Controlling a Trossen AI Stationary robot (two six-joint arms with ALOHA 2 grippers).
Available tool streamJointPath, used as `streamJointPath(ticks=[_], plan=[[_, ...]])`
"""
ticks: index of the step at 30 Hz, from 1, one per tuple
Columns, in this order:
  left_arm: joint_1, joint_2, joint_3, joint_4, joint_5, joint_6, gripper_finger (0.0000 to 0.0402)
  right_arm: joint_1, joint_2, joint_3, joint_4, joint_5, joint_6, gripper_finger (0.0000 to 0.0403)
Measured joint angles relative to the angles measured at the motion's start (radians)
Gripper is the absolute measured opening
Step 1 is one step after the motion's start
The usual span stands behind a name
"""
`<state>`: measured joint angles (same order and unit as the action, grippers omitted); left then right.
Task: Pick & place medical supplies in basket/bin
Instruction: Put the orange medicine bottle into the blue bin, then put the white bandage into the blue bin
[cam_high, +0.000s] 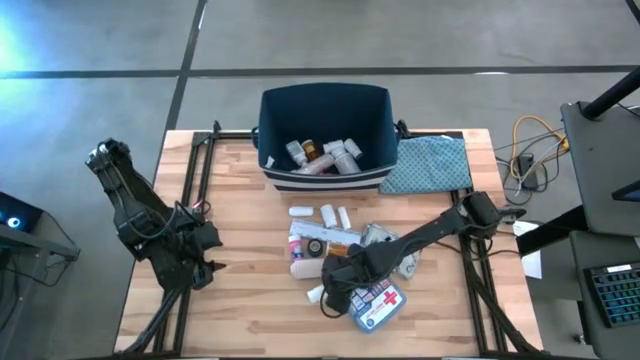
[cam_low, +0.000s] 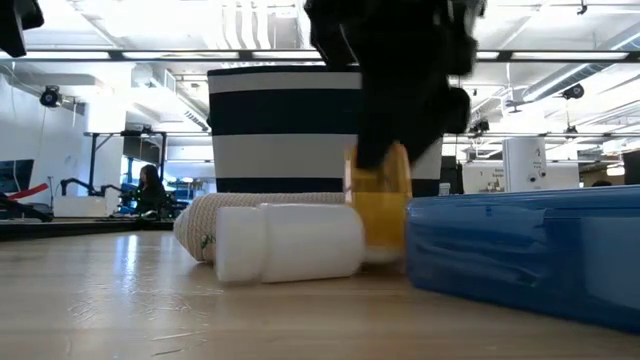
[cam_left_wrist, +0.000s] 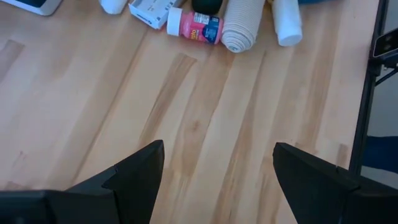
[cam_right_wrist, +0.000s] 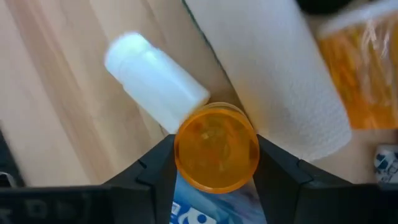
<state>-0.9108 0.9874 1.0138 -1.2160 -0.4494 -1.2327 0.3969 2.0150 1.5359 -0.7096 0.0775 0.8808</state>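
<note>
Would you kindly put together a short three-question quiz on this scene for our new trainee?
1. True or false: the bin already holds some supplies.
2. What sits between the fingers of the right end effector? A) orange vial B) bandage roll C) blue pouch
3. Which end effector hangs open over bare wood, away from the supplies?

Key:
1. True.
2. A, the orange vial, next to a white bottle and the blue pouch.
3. The left end effector.
</note>
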Motion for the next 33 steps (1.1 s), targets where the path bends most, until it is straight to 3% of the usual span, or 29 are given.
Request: streamJointPath(ticks=[6,9,13,15,19,25,29,33], plan=[[0.0,0.0,0.0,0.0,0.0,0.019,0.0279,-0.03,-0.067,0.148,-0.043,0.057,-0.019,0.0157],[0.0,0.0,0.0,0.001,-0.009,0.019,0.0279,-0.06,-0.12,0.266,-0.108,0.21,-0.055,0.0157],[0.0,0.0,0.0,0.003,-0.03,0.018,0.0279,-0.134,-0.171,0.447,-0.183,0.491,-0.143,0.0158],[0.0,0.0,0.0,0.005,-0.042,0.017,0.0279,-0.201,-0.183,0.53,-0.217,0.566,-0.183,0.0159],[0.001,0.001,0.0,0.01,-0.095,0.002,0.0279,-0.384,-0.181,0.633,-0.314,0.541,-0.224,0.0173],[0.015,0.002,0.0,0.009,-0.163,-0.081,0.0279,-0.605,-0.183,0.659,-0.37,0.32,-0.249,0.0254],[0.074,0.002,-0.014,0.01,-0.164,-0.126,0.0279,-0.664,-0.186,0.666,-0.382,0.29,-0.31,0.0321],[0.19,0.003,-0.055,0.131,-0.158,-0.055,0.0279,-0.671,-0.206,0.674,-0.349,0.325,-0.55,0.0367]])
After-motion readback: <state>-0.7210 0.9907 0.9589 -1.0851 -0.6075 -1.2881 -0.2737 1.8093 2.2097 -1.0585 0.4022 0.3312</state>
